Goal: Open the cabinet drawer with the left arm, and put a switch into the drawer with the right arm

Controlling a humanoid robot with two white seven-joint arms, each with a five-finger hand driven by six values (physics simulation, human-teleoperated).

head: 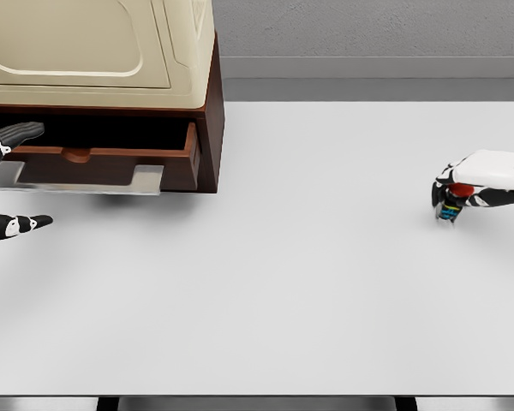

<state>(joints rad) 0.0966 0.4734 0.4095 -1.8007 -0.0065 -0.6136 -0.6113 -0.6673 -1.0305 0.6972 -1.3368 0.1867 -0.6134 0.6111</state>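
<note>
The cabinet [111,51] stands at the table's far left, cream on top with a brown wooden base. Its drawer [103,167] is pulled out, showing a dark hollow behind the front panel and a small wooden handle [77,155]. My left hand [30,177] is at the picture's left edge, fingers spread wide. One dark finger [19,132] lies above the drawer front, another [21,224] well below it, holding nothing. Far right, my right hand [452,204] is curled down over the switch [450,209], a small block with red, blue and yellow parts, held above the table.
The white table [283,282] stretches between the cabinet and my right hand. A grey metal plate [86,178] runs along the bottom of the drawer front. Behind the table is a grey wall [368,34].
</note>
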